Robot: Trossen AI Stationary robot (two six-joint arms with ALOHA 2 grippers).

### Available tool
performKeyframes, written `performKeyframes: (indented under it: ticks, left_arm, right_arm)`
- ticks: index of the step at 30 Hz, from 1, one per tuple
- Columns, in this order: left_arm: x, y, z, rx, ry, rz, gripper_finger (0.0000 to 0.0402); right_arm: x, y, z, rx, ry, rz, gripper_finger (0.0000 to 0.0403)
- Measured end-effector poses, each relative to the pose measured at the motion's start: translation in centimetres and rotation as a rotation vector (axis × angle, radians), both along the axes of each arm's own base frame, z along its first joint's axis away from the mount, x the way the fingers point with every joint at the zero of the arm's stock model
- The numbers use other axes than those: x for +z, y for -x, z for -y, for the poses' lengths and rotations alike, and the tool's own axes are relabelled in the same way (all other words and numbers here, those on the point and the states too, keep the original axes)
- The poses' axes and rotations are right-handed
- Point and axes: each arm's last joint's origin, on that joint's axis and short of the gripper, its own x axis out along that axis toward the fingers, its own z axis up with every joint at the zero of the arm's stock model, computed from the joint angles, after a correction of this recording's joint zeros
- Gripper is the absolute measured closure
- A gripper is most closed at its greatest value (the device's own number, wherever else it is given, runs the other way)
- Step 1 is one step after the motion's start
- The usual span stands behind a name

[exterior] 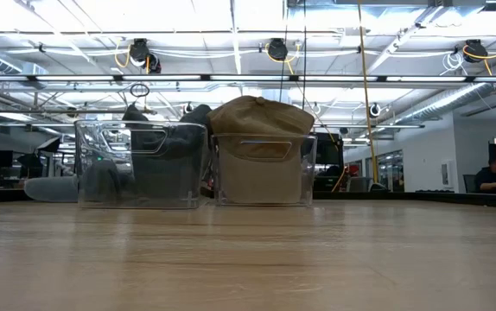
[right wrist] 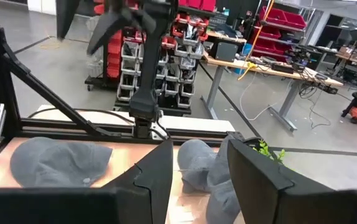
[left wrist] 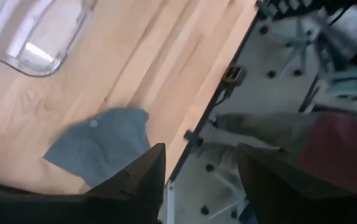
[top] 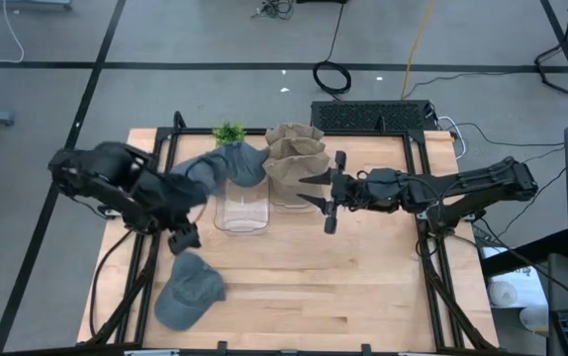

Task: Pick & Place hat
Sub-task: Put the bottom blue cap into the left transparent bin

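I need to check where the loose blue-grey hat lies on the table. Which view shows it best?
The high view: the blue-grey hat lies whole on the wooden table near the front left corner, apart from the bins. The left wrist view shows it partly cut off by the arm's own fingers; the right wrist view shows it low and flat; the low view does not show it.

Grey hat (top: 189, 289), tan hats (top: 297, 158).

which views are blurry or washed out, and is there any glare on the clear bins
Left wrist view: smeared by motion blur, the grey cap on the wooden table soft-edged. Right wrist view: sharp background, own dark fingers blurred up close. Low view: bright ceiling lights nearly blown out, foreground tabletop soft, faint reflections on the clear plastic bin. High view: evenly lit, pale sheen on that bin's floor.
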Motion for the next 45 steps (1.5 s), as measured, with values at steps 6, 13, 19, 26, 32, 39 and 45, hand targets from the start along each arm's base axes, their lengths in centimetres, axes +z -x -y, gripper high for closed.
performKeyframes:
  ticks: [6,13,19,26,32,39,45]
  left_arm:
    - [-2.6,-1.4,1.6,0.018,0.000,-0.146,0.0184]
    - [-7.1,-2.0,2.9,0.035,-0.017,-0.354,0.0123]
    - [-10.6,-2.2,4.3,0.016,0.020,-0.467,0.0079]
    - [-14.1,-1.9,5.7,0.050,-0.001,-0.550,0.0069]
    - [-16.9,-1.9,6.9,0.067,0.015,-0.550,0.0069]
    - [-21.4,-2.6,8.7,0.021,0.054,-0.469,0.0069]
    - [-25.6,-2.3,9.3,0.013,0.033,-0.660,0.0069]
  right_arm:
    - [0.3,0.5,0.1,0.004,0.032,-0.011,0.0261]
    - [0.5,0.8,0.1,0.010,0.094,-0.015,0.0261]
    - [0.8,0.9,0.1,0.009,0.099,0.009,0.0261]
    - [0.7,0.9,0.2,-0.019,0.085,-0.003,0.0261]
    - [-0.4,0.9,0.2,-0.021,0.050,-0.039,0.0261]
    - [-0.7,0.8,0.0,0.048,0.018,-0.041,0.0261]
    - [-0.7,0.8,-0.2,0.127,-0.025,-0.044,0.0261]
